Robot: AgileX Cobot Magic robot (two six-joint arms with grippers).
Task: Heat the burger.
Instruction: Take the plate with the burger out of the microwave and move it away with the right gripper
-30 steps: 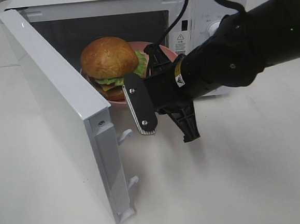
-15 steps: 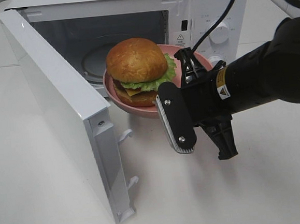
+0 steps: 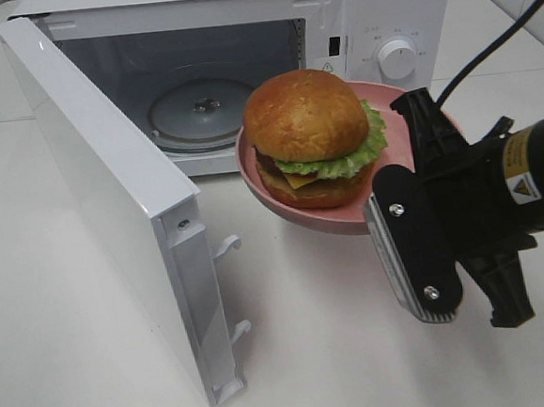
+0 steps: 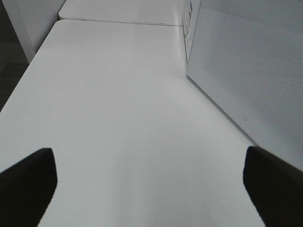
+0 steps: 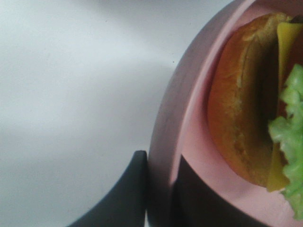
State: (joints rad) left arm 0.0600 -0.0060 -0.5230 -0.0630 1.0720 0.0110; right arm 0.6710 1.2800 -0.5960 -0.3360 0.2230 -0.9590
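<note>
The burger [image 3: 307, 135] sits on the pink plate [image 3: 394, 133], its rim pinched by the right jaws.

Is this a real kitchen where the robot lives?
Probably not a home kitchen; it looks more like a test bench. A white microwave with its door open stands on a plain white table, and the right gripper holds a pink plate with the burger. No stove or sink shows.

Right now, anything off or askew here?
The plate with the burger is tilted, held only at its rim by the right gripper, outside the open microwave. Nothing spilled or damaged.
</note>
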